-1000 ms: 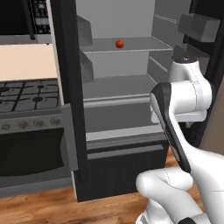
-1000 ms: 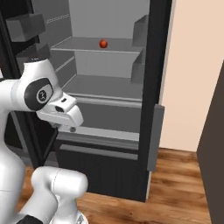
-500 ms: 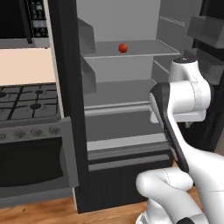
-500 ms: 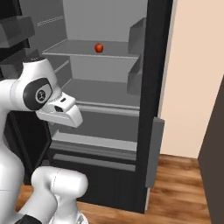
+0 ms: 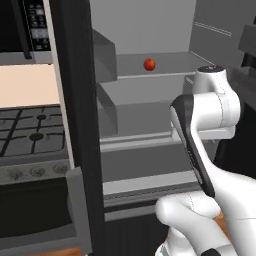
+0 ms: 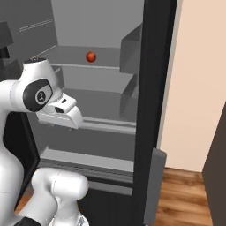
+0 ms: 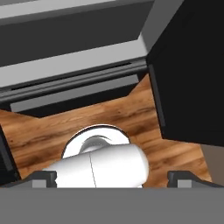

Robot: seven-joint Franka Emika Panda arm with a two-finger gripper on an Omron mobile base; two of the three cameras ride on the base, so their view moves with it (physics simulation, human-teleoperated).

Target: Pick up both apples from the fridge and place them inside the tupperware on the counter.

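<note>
Fridge [image 5: 150, 150] open, grey interior with shelves and bins facing robot. Red apple [image 5: 149, 64] alone on upper shelf, toward front, well apart from arm; same apple [image 6: 91, 57] seen from right side. Gripper [image 7: 112, 177] points down over wooden floor [image 7: 131, 118] just in front of fridge base; fingertips [image 7: 43, 178] stand wide apart at view's two sides, released, nothing between them. Black stove [image 5: 30, 135] left of fridge, beyond black door edge [image 5: 75, 125]. Beige wall [image 6: 198, 79] to right.
</note>
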